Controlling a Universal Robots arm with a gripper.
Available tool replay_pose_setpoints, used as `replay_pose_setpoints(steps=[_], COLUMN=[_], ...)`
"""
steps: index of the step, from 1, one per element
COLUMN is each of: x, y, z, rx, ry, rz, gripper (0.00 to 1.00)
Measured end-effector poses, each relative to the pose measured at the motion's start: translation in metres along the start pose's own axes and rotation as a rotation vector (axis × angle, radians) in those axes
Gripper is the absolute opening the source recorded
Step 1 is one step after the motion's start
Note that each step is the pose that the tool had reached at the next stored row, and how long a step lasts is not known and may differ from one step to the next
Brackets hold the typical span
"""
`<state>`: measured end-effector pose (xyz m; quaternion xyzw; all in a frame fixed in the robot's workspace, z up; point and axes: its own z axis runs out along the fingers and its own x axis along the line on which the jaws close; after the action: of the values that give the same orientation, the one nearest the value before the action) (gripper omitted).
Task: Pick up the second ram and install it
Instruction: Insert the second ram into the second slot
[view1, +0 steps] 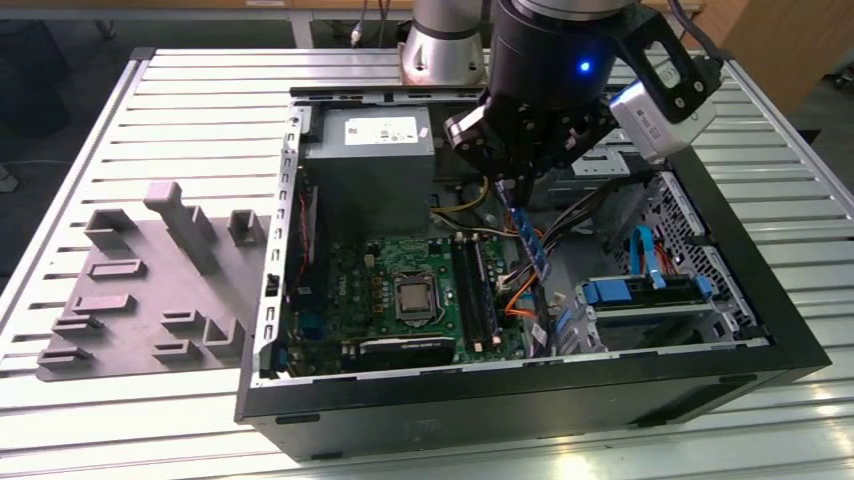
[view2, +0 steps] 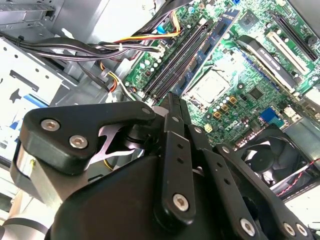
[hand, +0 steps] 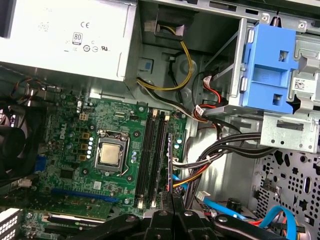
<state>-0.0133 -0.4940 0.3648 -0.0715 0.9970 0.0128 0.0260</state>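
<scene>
The second ram (view1: 530, 242) is held clamped in the tool (view1: 519, 192), hanging just beside the black slots (view1: 473, 280) near loose cables (hand: 227, 147); if lowered tilted or off-line, it could be jammed or snagged.

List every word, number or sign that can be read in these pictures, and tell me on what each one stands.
Little text can be quoted with confidence.
White label on the grey power supply box: 'CE' and '80'; other printed marks, too small to read.
White sticker on the metal drive cage: too small to read.
Green main board: 'DELL'; other white print, blurred.
Blue memory stick, held in the gripper: no readable print.
</scene>
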Motion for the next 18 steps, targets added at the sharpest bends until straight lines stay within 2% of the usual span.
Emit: replay_pose_setpoints(steps=[12,14,18], x=[0.0006,0.0017,0.0020], y=[0.0000,0.0001,0.0001], z=[0.0017,0.0048,0.0068], rx=[0.0002,0.0001,0.0000], ry=[0.0000,-0.0001,-0.0001], rz=[0.000,0.000,0.000], gripper=[0.11,0.11,0.11])
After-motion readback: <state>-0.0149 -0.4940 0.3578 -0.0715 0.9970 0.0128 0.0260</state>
